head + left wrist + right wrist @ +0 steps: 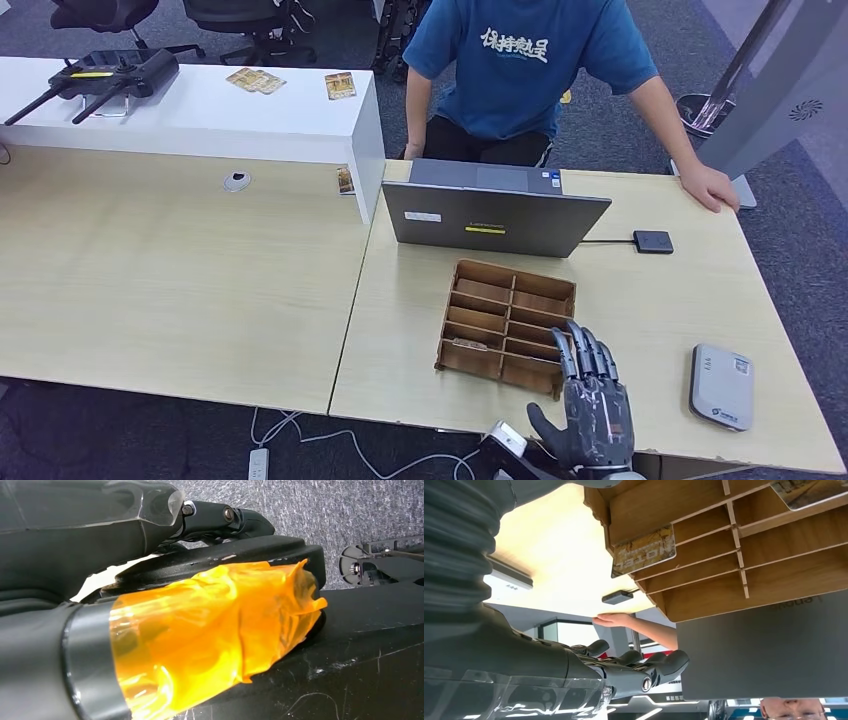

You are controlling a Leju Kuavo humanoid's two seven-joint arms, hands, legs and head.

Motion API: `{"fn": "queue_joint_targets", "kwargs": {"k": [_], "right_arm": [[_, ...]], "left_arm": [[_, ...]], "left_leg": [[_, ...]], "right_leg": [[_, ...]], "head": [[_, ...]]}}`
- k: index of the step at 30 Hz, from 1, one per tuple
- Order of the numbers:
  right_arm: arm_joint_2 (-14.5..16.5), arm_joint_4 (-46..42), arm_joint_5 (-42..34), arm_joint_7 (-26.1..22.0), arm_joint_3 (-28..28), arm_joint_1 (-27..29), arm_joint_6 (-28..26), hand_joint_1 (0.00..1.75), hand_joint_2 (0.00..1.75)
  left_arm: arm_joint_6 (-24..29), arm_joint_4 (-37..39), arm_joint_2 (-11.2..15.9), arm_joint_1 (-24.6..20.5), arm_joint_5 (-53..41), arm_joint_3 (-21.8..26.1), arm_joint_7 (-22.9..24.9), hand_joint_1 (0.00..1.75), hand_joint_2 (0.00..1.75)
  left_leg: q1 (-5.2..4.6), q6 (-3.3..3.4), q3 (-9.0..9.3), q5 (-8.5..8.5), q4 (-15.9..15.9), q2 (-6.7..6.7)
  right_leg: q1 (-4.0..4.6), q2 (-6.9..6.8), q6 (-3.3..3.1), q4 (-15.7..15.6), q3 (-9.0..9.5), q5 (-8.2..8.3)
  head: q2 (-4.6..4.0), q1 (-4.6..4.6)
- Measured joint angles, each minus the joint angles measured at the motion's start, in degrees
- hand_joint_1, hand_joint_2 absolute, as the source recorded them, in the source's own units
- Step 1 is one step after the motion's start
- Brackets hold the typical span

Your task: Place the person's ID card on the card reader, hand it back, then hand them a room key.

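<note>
My right hand [592,400] hovers open at the table's near edge, fingers straight and apart, holding nothing. It is just at the near right corner of a wooden compartment tray [508,325]. The right wrist view shows the same hand [624,672] and the tray [744,575], with a hotel key card [644,550] in one slot. A white-grey card reader [720,385] lies flat to the right of my hand. A person in a blue shirt [520,60] sits across the table, one hand [708,187] flat on it. My left hand [220,517] hangs low, fingers extended, holding nothing.
A grey laptop [495,215] stands behind the tray, wired to a small black box [653,241]. A raised white shelf [200,115] at the back left carries loose cards [255,80] and a black router [110,75]. Another card [345,180] leans at the shelf's end.
</note>
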Motion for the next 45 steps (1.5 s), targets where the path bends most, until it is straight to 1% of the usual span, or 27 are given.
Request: {"fn": "queue_joint_targets", "kwargs": {"k": [9,28,45], "right_arm": [[-0.45,-0.46,-0.02,0.40,0.00,0.33,1.26,0.00,1.75],[-0.46,-0.26,-0.55,-0.05,0.00,-3.33,2.22,0.00,1.75],[-0.46,0.65,-1.76,0.21,0.02,-4.58,3.77,0.00,1.75]], "left_arm": [[0.02,0.00,-0.02,-0.01,-0.04,-0.02,0.00,0.00,0.00],[-0.12,0.00,-0.02,-0.03,-0.32,-0.16,0.00,0.00,0.00],[-0.14,0.00,-0.07,-0.08,-0.22,-0.42,0.00,0.00,0.00]], "left_leg": [[0.00,-0.02,0.00,-0.01,0.00,0.00],[0.00,-0.02,0.00,-0.01,0.00,0.00],[0.00,-0.02,-0.01,-0.01,0.00,0.00]], "right_leg": [[0.00,0.00,0.00,0.00,0.00,0.00],[0.00,0.00,0.00,0.00,0.00,0.00],[0.00,0.00,0.00,0.00,0.00,0.00]], "head": [[0.00,0.00],[0.00,0.00],[0.00,0.00]]}}
